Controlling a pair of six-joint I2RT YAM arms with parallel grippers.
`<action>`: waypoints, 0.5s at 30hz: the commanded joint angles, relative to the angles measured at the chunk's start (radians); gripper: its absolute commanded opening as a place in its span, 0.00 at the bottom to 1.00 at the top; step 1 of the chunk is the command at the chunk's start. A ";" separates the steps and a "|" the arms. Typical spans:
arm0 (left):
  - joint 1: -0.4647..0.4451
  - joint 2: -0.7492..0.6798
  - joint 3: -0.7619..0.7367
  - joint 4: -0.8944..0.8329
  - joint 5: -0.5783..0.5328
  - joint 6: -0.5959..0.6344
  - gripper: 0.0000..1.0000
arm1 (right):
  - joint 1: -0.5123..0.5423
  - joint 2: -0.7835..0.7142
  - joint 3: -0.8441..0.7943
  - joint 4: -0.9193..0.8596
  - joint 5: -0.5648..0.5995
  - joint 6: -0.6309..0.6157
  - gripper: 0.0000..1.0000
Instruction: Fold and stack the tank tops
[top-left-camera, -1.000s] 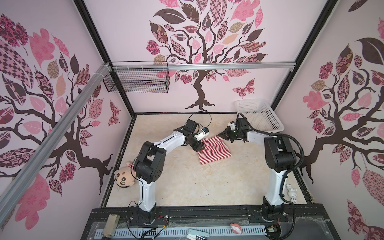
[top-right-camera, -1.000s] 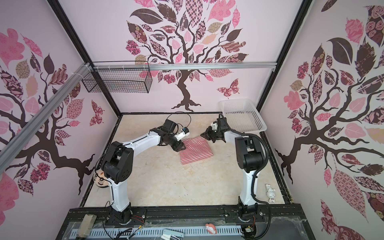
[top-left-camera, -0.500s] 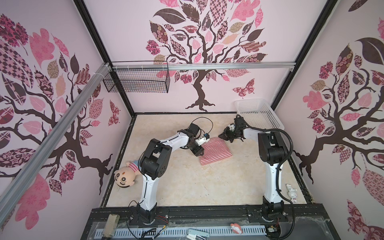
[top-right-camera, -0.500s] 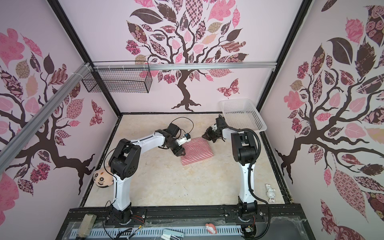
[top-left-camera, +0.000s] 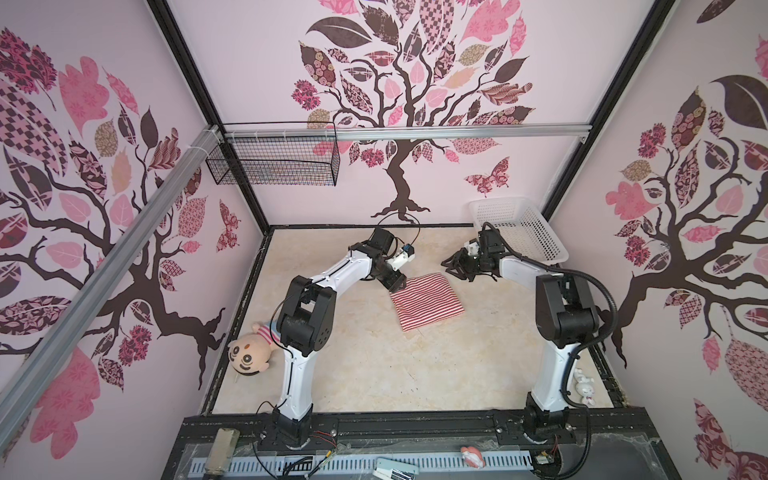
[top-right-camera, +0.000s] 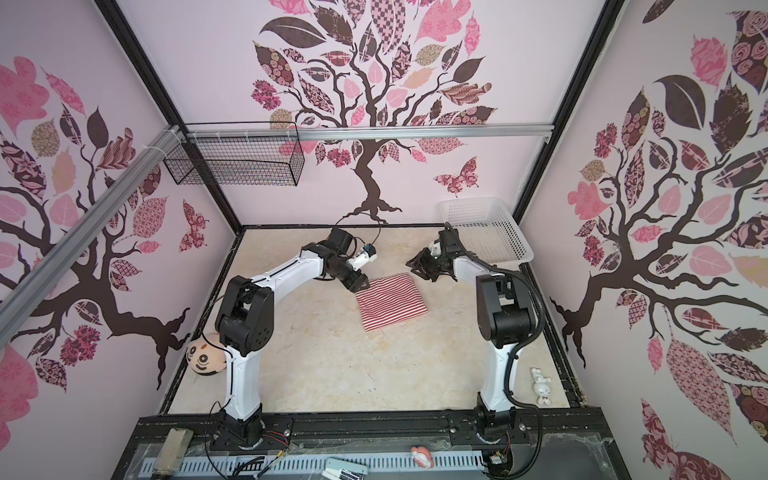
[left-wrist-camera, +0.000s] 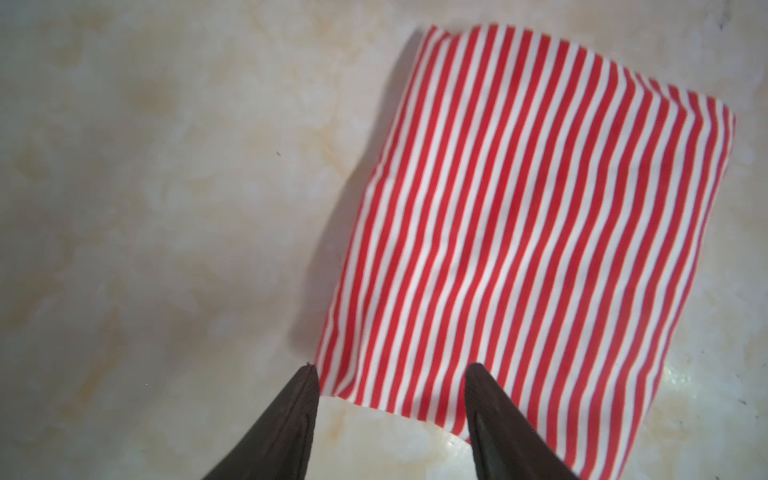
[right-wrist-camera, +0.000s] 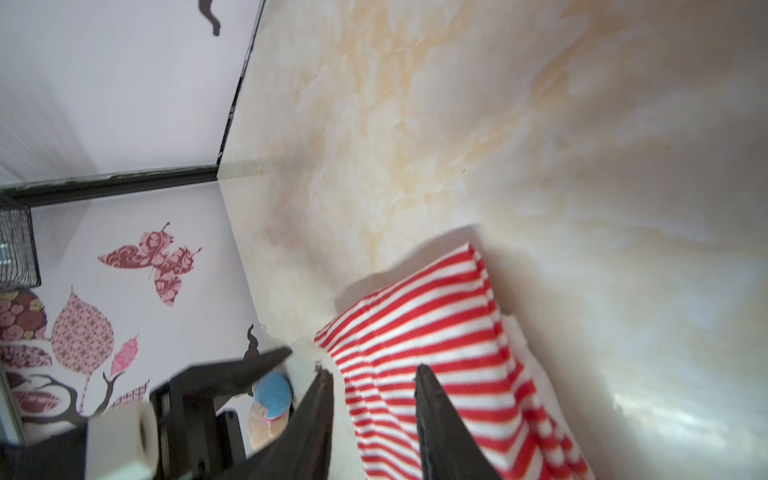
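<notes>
Left fingers (left-wrist-camera: 305, 415) stand spread and empty over a corner of the folded tank top (top-left-camera: 428, 300), mid-frame on the table (top-left-camera: 374, 374) in both top views. Right fingers (right-wrist-camera: 432, 415) are parted too, holding nothing, just beside its upper-right corner.

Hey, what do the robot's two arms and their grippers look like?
Both arms have white link shells with bulky black joints and loose black cables; the right's is thick and corrugated. The left gripper and right gripper have dark, tapered, pointed fingers.
</notes>
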 joint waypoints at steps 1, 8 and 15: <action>0.023 0.097 0.092 -0.062 0.037 -0.019 0.59 | 0.027 -0.085 -0.079 -0.002 0.000 -0.003 0.37; 0.027 0.184 0.165 -0.092 0.014 -0.003 0.59 | 0.046 -0.221 -0.294 0.011 0.000 -0.039 0.37; 0.027 0.216 0.177 -0.087 -0.031 -0.009 0.59 | 0.046 -0.237 -0.393 -0.002 0.012 -0.081 0.36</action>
